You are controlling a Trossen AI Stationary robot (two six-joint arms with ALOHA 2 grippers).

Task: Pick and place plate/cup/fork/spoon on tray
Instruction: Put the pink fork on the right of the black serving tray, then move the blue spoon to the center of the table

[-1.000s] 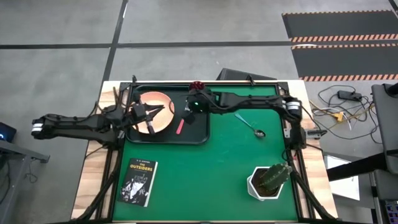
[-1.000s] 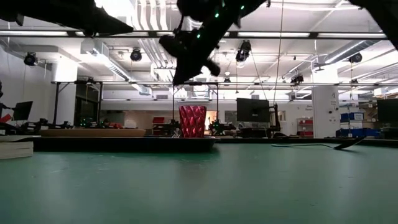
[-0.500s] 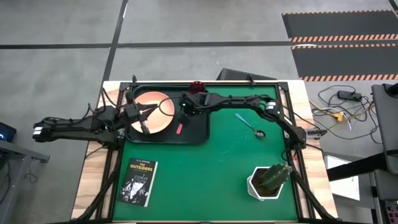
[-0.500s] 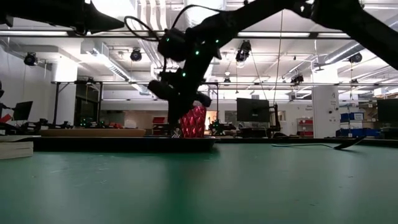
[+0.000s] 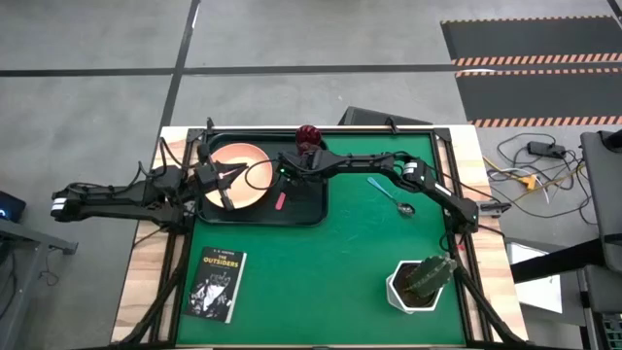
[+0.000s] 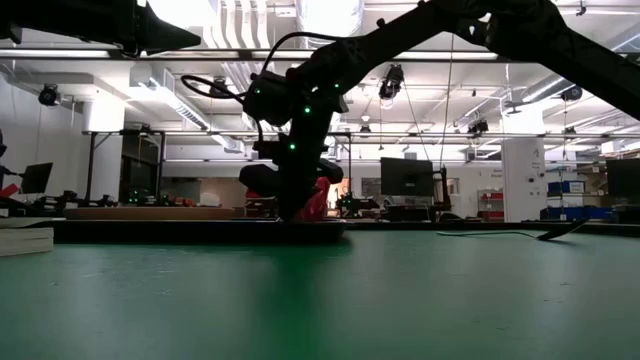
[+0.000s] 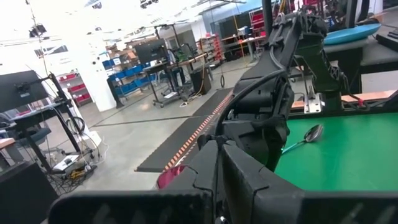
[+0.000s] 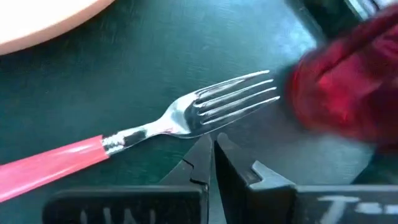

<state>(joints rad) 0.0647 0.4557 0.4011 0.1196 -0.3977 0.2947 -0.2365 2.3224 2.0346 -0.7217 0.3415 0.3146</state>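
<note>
The peach plate [image 5: 236, 175] lies in the left half of the dark tray [image 5: 311, 216]. The fork [image 5: 282, 200] lies flat on the tray floor right of the plate; the right wrist view shows its tines [image 8: 239, 98] and pink handle [image 8: 50, 169]. The maroon cup [image 5: 308, 135] stands at the tray's far right corner. The spoon [image 5: 392, 197] lies on the green mat to the right. My right gripper [image 8: 210, 149] is shut, low over the tray, tips beside the fork's neck. My left gripper [image 5: 231, 183] is shut over the plate's left part. My right gripper points down at the tray with its shut fingertips [image 8: 202, 152] right beside the fork's neck [image 8: 177, 121]. I cannot tell whether they touch it. The fork lies flat on the tray.
A white pot with a cactus [image 5: 420, 282] stands at the near right of the mat. A book [image 5: 216, 284] lies at the near left. Bare green mat [image 5: 330, 272] lies between them. The cup also shows in the right wrist view [image 8: 348, 93], close beyond the fork's tines.
My right gripper has gone down, from above the tray's right part to just over the tray floor beside the fork. My left gripper has drawn back a little toward the table's left edge. The plate rests on the tray.
</note>
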